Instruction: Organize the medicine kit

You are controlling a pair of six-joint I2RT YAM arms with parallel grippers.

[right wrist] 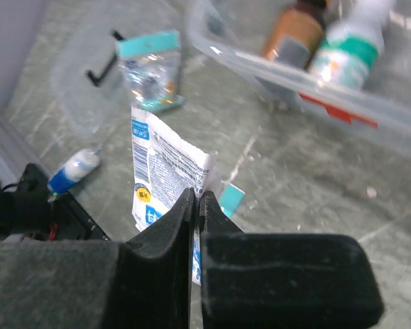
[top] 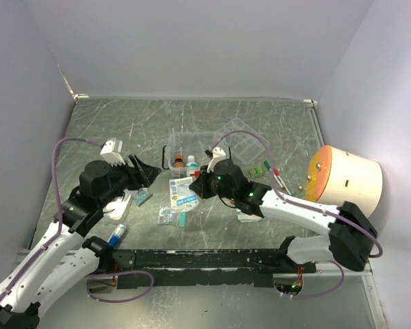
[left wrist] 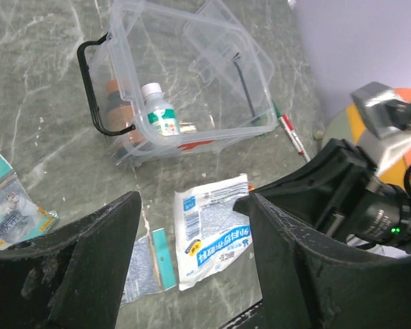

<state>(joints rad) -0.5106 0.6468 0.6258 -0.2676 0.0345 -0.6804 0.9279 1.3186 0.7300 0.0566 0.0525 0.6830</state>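
The medicine kit, a clear box with black side handles, stands mid-table and holds a brown bottle and a white bottle. It also shows in the left wrist view and the right wrist view. My right gripper is shut on the edge of a white-and-blue packet, just in front of the kit. The packet hangs from that gripper above the table. My left gripper is open and empty, hovering left of the packet.
Teal-edged packets lie near the white packet. A blue-and-white tube lies at the front left. A clear tray and lid sit right of the kit. A red pen and an orange-and-cream cylinder are further right.
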